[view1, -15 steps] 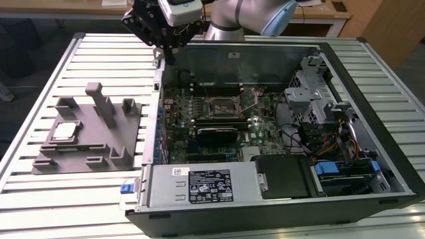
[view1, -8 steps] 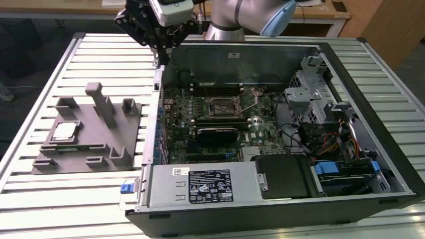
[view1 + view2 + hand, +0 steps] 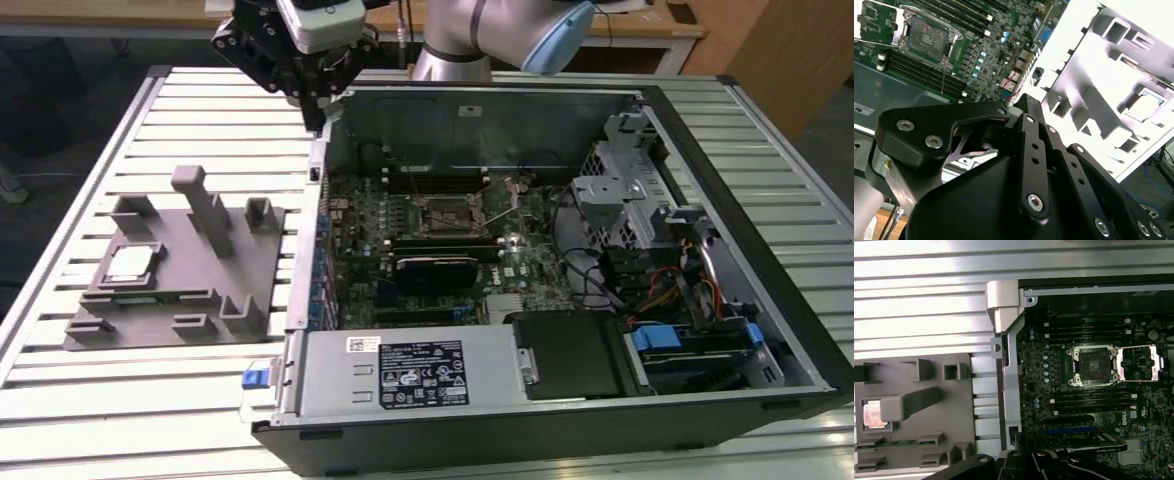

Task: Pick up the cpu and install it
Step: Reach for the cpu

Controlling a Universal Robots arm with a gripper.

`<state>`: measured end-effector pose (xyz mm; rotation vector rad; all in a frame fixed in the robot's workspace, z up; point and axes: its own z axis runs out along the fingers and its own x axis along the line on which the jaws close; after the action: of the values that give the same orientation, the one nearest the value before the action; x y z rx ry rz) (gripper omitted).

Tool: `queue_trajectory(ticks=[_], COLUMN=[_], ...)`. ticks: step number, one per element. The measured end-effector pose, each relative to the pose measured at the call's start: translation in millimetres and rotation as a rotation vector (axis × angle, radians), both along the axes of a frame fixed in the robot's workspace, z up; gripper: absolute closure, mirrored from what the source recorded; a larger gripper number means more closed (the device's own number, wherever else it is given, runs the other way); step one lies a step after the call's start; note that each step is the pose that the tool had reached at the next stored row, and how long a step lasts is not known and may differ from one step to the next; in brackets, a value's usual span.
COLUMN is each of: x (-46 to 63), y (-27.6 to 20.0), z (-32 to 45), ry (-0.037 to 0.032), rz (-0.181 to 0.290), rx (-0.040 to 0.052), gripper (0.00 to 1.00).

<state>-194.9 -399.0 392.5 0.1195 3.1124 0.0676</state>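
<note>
The cpu (image 3: 130,265) is a small pale square chip lying flat in a pocket of the grey fixture (image 3: 200,300), on the exterior view's left. It appears in both wrist views too, as the cpu (image 3: 874,415) and the cpu (image 3: 1141,106). My gripper (image 3: 307,90) hangs high over the back left corner of the open computer case (image 3: 747,410), well apart from the chip and touching nothing. On the motherboard, the socket (image 3: 450,212) stands with its metal frame (image 3: 1139,362) flipped open and the socket (image 3: 1093,365) bare inside.
The case wall (image 3: 1004,355) runs between fixture and motherboard. A black glossy module (image 3: 434,268) lies just in front of the socket, a power supply (image 3: 387,372) at the case front, and drive cages and cables (image 3: 641,220) on the exterior view's right. Slatted table (image 3: 200,110) surrounds all of this.
</note>
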Motion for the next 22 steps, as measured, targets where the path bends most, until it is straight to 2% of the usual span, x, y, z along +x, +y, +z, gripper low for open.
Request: queue_trajectory(ticks=[12,22], x=[-26.0,-53.2], y=[0.0,0.0], z=[-6.1,-11.6], ry=[0.0,0.0], rz=[0.0,0.0], rx=[0.0,0.0], gripper=[0.89,0.89])
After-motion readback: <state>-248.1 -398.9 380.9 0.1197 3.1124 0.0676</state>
